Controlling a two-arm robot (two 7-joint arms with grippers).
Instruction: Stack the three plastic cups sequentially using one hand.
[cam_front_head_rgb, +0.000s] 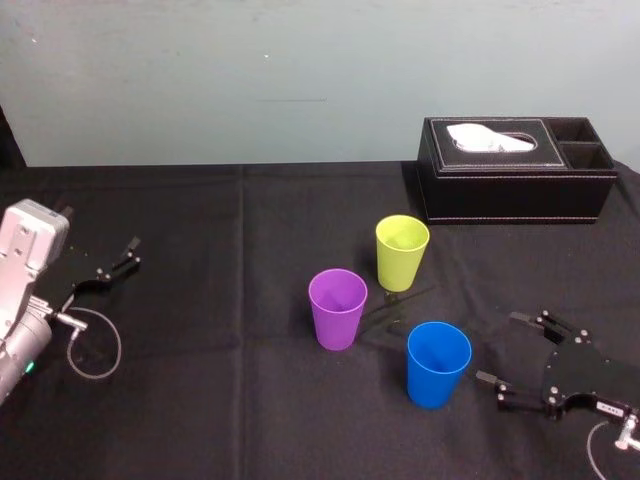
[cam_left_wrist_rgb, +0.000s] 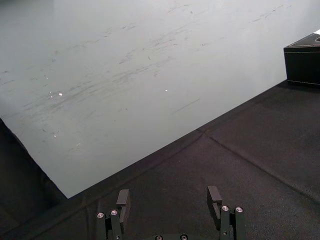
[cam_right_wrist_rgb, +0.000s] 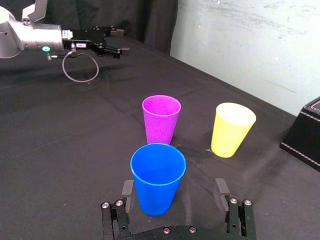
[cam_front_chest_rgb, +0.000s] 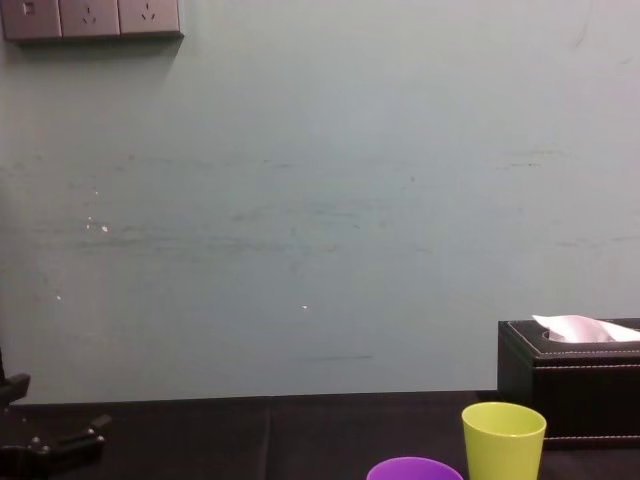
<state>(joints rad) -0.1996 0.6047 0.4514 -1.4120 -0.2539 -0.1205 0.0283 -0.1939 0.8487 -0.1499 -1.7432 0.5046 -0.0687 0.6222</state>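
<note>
While the right gripper (cam_front_head_rgb: 500, 348) sits wide open and empty beside the blue cup (cam_front_head_rgb: 438, 365), an off-centre closure could topple it. Left gripper (cam_front_head_rgb: 112, 268) parked open, empty.

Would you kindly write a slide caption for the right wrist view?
Open right gripper faces blue plastic cup; purple plastic cup and yellow-green plastic cup stand beyond, unstacked.

Three tumblers are stood upright and apart on the desk (cam_front_head_rgb: 220, 400).
The yellow-green cup (cam_front_head_rgb: 402, 252) is seen at 12 o'clock of the group, the purple cup (cam_front_head_rgb: 338, 308) at 9 o'clock, the blue cup (cam_front_head_rgb: 438, 363) at 5 o'clock.
</note>
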